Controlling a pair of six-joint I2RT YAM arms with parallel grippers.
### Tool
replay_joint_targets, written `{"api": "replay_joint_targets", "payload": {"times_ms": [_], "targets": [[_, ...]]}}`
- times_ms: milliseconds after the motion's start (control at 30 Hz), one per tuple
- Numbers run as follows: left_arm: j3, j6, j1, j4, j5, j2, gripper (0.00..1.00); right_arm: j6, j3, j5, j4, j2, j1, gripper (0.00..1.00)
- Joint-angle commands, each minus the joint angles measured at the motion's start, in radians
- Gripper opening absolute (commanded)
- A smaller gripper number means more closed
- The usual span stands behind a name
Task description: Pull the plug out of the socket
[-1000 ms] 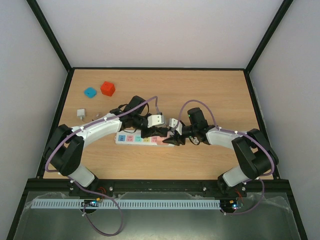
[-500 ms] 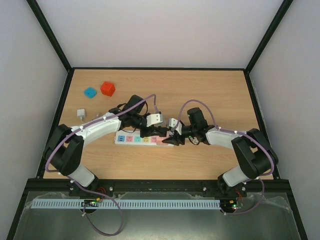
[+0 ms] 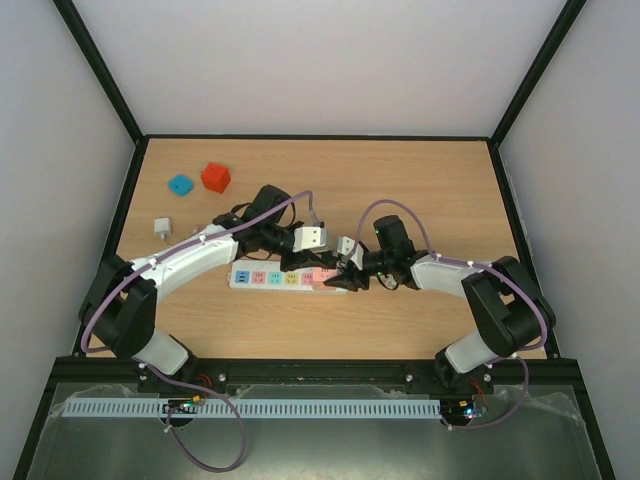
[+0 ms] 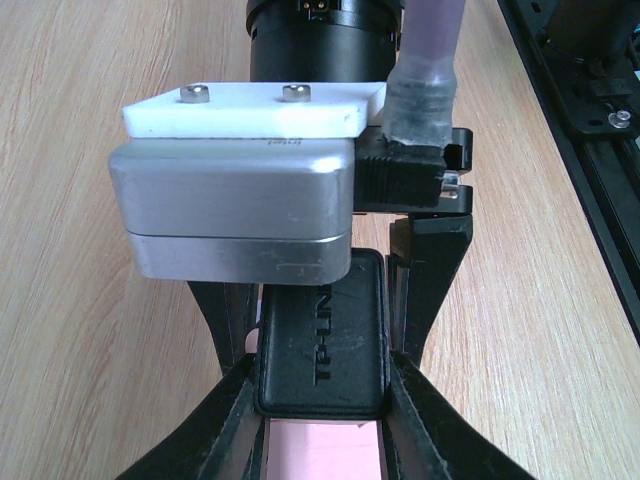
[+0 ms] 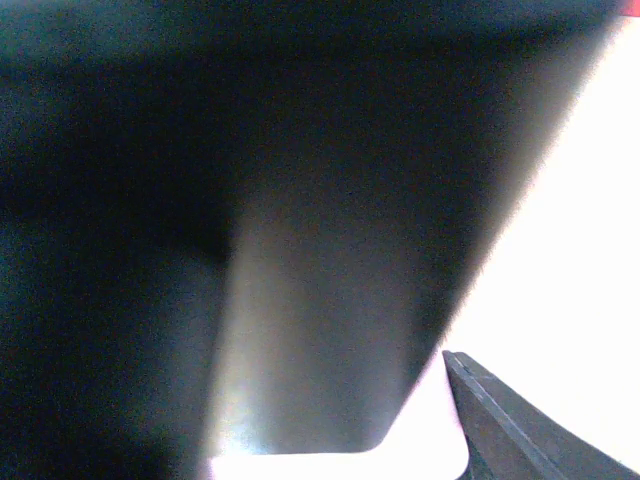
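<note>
Two arms meet over the worktop (image 3: 440, 180), where the socket (image 3: 262, 277) lies flat, its long axis running left to right. Your right end effector (image 3: 346, 281) sits at the socket's right end; whether it is spread or gripping cannot be told. Your left end effector (image 4: 322, 400) pinches the black plug (image 4: 320, 340) directly above a pink outlet face (image 4: 320, 455), so the pull should go straight up.

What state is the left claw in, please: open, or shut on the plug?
Shut on the plug: in the left wrist view, the left claw presses its fingers against both its sides, over the socket.
</note>
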Motion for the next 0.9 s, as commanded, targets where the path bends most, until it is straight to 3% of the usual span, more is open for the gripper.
{"api": "replay_joint_targets", "payload": {"times_ms": [0, 533, 867], "targets": [[0.034, 0.015, 0.006, 0.017, 0.049, -0.019, 0.07, -0.004, -0.015, 0.062, -0.031, 0.032, -0.003, 0.2], [0.081, 0.116, 0.251, -0.161, 0.131, -0.117, 0.05, -0.008, -0.018, 0.06, -0.033, 0.026, -0.001, 0.33], [0.225, 0.182, 0.482, -0.251, 0.149, -0.098, 0.04, -0.008, -0.017, 0.058, -0.036, 0.028, -0.001, 0.36]]}}
